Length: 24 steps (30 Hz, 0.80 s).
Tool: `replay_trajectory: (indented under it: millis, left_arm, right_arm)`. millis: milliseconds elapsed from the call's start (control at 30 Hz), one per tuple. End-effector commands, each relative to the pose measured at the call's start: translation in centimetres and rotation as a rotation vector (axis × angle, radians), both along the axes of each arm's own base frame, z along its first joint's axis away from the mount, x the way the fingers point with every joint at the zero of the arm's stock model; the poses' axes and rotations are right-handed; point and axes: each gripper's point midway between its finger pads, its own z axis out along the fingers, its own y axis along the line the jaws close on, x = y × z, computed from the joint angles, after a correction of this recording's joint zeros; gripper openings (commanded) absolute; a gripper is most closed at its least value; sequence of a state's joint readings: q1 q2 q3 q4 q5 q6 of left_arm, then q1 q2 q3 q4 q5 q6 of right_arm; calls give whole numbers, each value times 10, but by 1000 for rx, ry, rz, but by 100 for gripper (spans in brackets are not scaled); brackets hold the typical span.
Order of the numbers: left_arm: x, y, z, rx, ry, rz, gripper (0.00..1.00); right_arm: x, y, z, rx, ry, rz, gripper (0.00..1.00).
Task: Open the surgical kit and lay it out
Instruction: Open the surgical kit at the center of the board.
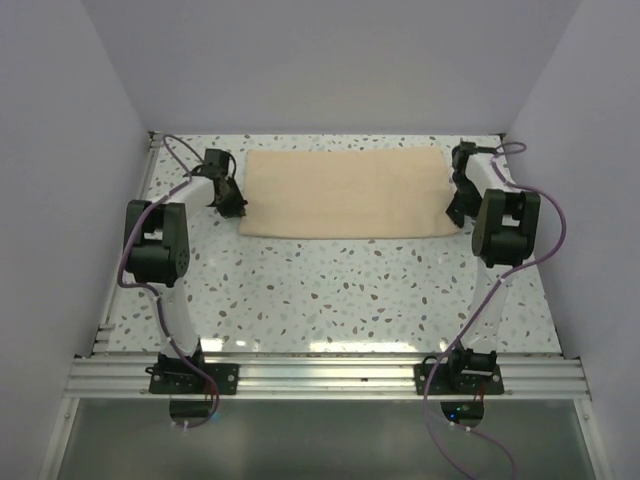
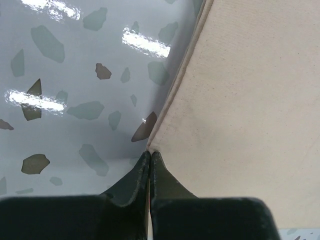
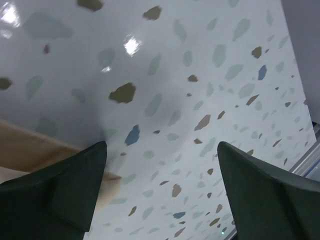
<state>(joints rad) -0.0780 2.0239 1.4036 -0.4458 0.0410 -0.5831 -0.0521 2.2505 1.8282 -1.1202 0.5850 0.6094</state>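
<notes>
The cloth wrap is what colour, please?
The cloth wrap is plain beige, clearest in the top external view.

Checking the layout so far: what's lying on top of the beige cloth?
Nothing shows on the beige cloth: its top is bare and flat. The left gripper pinches the cloth's left edge. Whatever lies underneath is covered.

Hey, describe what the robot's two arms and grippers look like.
Both the left arm and right arm have white links with bulky black joints, trailed by looping purple cables. The left gripper and right gripper end in dark, wedge-shaped fingers tapering to tips.
</notes>
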Motion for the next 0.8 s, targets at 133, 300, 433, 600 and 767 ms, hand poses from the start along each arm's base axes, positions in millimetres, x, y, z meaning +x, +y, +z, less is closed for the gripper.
replay_trajectory:
  millis: [133, 300, 433, 600, 767]
  left_arm:
    - [0, 26, -8, 115, 8, 25, 0]
    - [-17, 40, -4, 150, 15, 27, 0]
    - [-33, 56, -6, 164, 33, 52, 0]
    - [-32, 63, -2, 177, 40, 54, 0]
    - [-31, 67, 0, 198, 87, 44, 81]
  right_arm:
    - [12, -14, 53, -42, -120, -22, 99]
    - [58, 10, 87, 107, -367, 36, 97]
    - [108, 60, 105, 378, -601, 153, 94]
    - [164, 99, 106, 579, -761, 216, 93]
    - [219, 135, 81, 749, -825, 264, 91]
